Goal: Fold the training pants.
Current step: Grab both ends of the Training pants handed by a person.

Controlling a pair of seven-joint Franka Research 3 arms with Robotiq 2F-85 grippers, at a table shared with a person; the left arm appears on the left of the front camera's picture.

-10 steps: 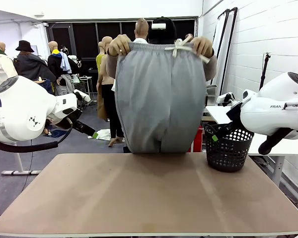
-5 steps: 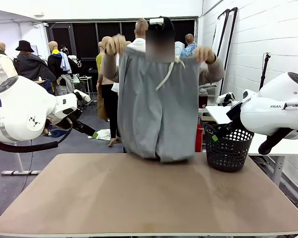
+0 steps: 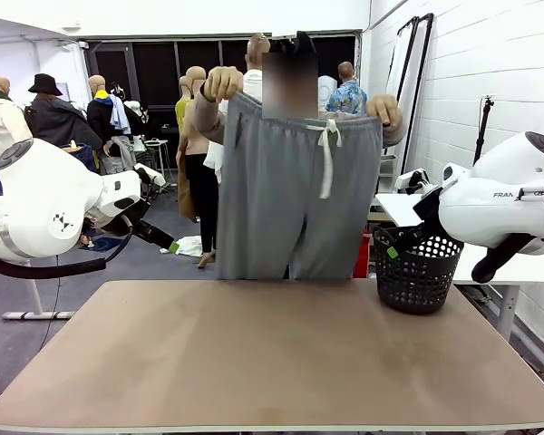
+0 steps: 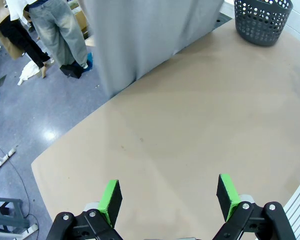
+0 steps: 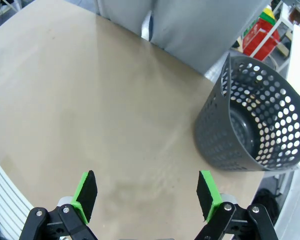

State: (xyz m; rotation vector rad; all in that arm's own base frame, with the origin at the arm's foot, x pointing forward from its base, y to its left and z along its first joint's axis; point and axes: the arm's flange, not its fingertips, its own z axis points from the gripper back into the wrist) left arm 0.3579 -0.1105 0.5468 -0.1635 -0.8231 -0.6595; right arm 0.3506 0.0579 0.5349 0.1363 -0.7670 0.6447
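Tan flat surface (image 3: pixel 272 362); the pants hang beyond its far edge.
Light grey jersey training pants (image 3: pixel 290 199) with a white drawstring hang vertically from a person's hands (image 3: pixel 222 83), ahead of the left end effector (image 4: pixel 168 187) and right end effector (image 5: pixel 146 190), both spread open and empty; neither seems clearly nearer.

Your left arm (image 3: pixel 45 204) sits folded at nine o'clock, your right arm (image 3: pixel 503 204) at three. Your left gripper (image 4: pixel 168 181) and right gripper (image 5: pixel 146 176) hang with jaws spread wide, nothing between them.
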